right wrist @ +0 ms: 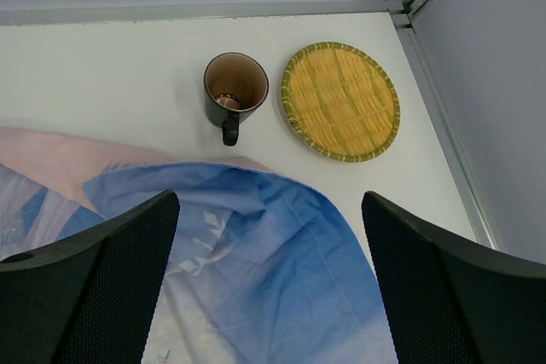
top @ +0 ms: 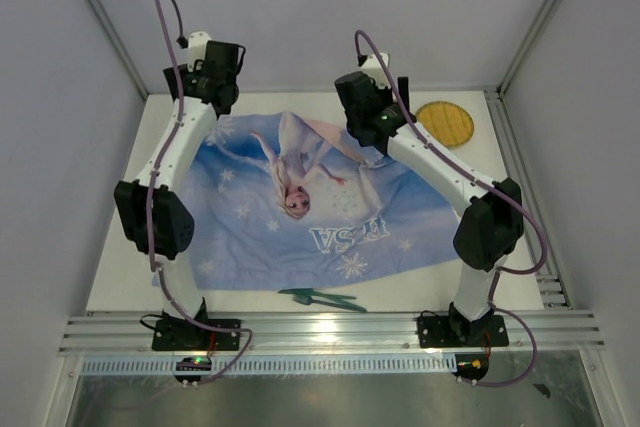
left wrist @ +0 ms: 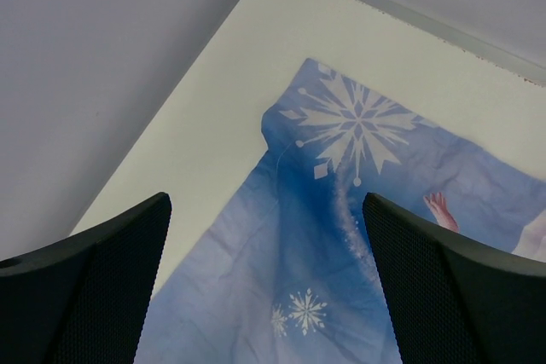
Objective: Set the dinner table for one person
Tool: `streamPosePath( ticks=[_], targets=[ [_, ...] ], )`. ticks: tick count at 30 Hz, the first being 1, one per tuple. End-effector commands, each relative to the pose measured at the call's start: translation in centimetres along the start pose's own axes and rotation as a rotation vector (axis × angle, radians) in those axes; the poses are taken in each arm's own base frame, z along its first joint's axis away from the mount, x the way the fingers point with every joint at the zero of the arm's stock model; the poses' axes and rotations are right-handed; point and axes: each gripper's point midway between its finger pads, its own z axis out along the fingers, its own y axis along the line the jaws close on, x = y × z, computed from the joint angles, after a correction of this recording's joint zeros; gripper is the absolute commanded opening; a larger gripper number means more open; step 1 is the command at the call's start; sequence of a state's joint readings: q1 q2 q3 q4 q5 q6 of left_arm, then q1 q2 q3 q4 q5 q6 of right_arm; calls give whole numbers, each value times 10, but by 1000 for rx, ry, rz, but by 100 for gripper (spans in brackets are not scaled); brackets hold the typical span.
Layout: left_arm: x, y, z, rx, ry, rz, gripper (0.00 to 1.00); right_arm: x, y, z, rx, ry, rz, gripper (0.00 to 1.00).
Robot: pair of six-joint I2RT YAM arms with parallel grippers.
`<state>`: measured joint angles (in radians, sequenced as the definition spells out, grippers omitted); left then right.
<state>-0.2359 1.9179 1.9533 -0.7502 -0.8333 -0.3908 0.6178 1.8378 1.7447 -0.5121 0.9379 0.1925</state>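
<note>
The dinner table [top: 120,287] is a white top framed by silver rails. Spread over its middle lies a blue printed cloth [top: 320,217]. My left gripper [left wrist: 266,210] hovers open above the cloth's far left corner [left wrist: 324,236], holding nothing. Over the cloth's far right corner [right wrist: 273,245], which lies folded and rumpled, my right gripper [right wrist: 270,210] also stands open and empty. Beyond that corner a dark mug [right wrist: 235,91] stands upright on the bare table, with a round yellow woven plate [right wrist: 341,100] just to its right. In the top view the mug is hidden behind the right arm.
Green utensils [top: 322,298] lie on the table near the front edge, just in front of the cloth. The woven plate [top: 445,123] sits in the far right corner close to the side rail [top: 510,157]. Grey walls enclose the table on three sides.
</note>
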Motion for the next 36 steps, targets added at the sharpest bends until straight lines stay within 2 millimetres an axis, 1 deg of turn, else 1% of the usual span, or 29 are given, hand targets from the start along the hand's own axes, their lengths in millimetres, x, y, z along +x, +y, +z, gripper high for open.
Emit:
streamPosePath(
  ticks=[1,3,4,5,6,7,9,10,11,12,13,14,15,16,17,19,21,22,24,25,26,30,34,36],
  targets=[
    [-14,16,-40,30,-19,-23,96,-3,0,-5,-9,-4,36,92],
    [-5,18,-48,34,-4,7,96,-5,-3,-11,-24,3,29,92],
    [1,14,-55,40,-6,30,96,-4,-2,-14,-47,10,22,92],
    [6,11,-58,41,-10,48,96,-3,-3,-17,-61,17,8,92],
    [21,11,-58,36,8,85,96,-7,-6,-23,-77,9,13,92],
    [29,6,-62,47,16,105,96,-2,-3,-26,-103,18,-7,92],
    [53,6,-63,32,73,133,95,2,-4,-32,-140,36,-17,92],
    [65,3,-63,27,97,147,95,7,0,-38,-192,54,-17,92],
    [75,3,-62,22,123,157,95,15,0,-40,-212,79,-31,92],
    [92,5,-62,3,169,170,95,22,2,-43,-229,99,-13,92],
    [101,5,-62,-8,188,186,94,35,1,-46,-243,126,-17,92],
    [115,3,-58,-28,218,215,93,43,6,-49,-275,146,-13,92],
    [127,9,-58,-55,252,251,93,51,6,-49,-283,162,-13,92],
    [135,9,-57,-72,269,250,93,68,6,-49,-280,194,-13,92],
    [147,8,-52,-94,297,278,93,71,5,-50,-285,200,-5,92],
    [163,11,-53,-122,348,297,93,90,8,-52,-295,245,-2,92],
    [180,12,-51,-143,396,323,93,102,9,-55,-308,280,2,92],
    [186,15,-53,-155,416,323,93,111,8,-56,-304,299,9,92],
    [201,15,-53,-157,460,336,93,117,6,-59,-310,308,21,92],
    [206,15,-54,-157,474,337,93,126,4,-59,-305,322,17,92],
    [214,16,-56,-155,502,333,93,129,3,-60,-300,330,29,92],
    [228,8,-64,-114,564,317,92,144,0,-66,-288,379,78,92],
    [232,-5,-72,-59,598,289,92,167,-6,-71,-256,433,112,92],
    [231,-12,-76,-36,599,280,91,177,-8,-71,-243,452,132,92]
  ],
)
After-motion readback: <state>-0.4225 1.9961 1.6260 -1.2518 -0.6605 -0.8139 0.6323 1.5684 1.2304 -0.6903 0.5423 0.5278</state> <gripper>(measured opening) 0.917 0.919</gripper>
